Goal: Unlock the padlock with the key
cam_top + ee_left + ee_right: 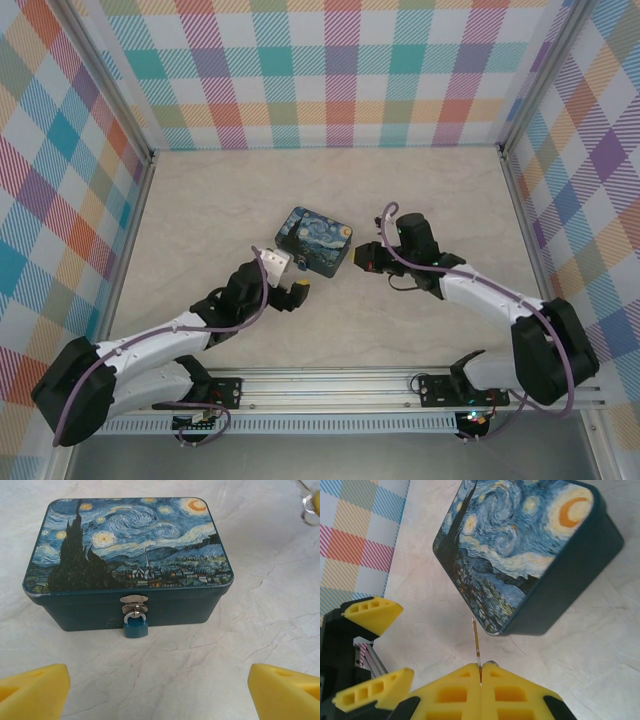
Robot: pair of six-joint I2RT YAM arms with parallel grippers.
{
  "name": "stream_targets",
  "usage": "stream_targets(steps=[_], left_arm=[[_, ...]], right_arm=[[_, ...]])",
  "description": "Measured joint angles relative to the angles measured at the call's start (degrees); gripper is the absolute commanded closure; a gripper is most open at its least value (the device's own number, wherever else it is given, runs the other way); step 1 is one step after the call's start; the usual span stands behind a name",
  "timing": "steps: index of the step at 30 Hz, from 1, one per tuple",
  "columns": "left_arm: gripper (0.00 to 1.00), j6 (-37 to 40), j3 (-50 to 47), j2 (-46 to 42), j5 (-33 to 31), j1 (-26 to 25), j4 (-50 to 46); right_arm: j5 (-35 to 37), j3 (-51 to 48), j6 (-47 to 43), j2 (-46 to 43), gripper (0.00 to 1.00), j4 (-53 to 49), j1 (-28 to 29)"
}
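Note:
The tiny blue-teal padlock [135,627] hangs by its silvery shackle from the latch on the front wall of the starry-night box [130,545] [313,240]. My left gripper [160,695] [298,292] faces that front wall, open, its yellow fingers [32,692] spread wide with bare table between them. My right gripper [480,672] [362,258] is shut on the thin brass-coloured key [476,640]. The key's blade sticks out forward, just off the box's [520,550] near corner and clear of it.
The marble-look tabletop [220,200] is walled by checked panels [330,70] on three sides. In the right wrist view the left gripper's yellow fingers [372,612] stand close to the left of the key. A metal rail [350,385] runs along the near edge.

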Motion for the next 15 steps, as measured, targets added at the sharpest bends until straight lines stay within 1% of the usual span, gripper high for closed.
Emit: stream_targets(steps=[4,7,8,11,15], left_arm=[[0.11,1.25,-2.12,2.01,-0.09,0.00,6.08],[0.15,1.81,-3.39,4.83,-0.24,0.11,10.49],[0.16,2.08,-3.67,6.16,-0.20,0.17,11.98],[0.18,2.58,-3.96,10.47,0.09,0.76,15.82],[0.18,2.75,-4.02,16.79,0.52,1.55,21.20]], right_arm=[[-1.18,2.95,0.55,5.09,0.99,3.37,0.57],[-2.01,5.05,1.16,8.70,0.99,5.05,0.94],[-2.25,5.60,1.25,9.73,0.99,5.62,1.07],[-3.06,7.10,1.97,12.68,0.99,6.62,1.29],[-4.09,8.55,2.56,16.09,0.99,7.96,1.29]])
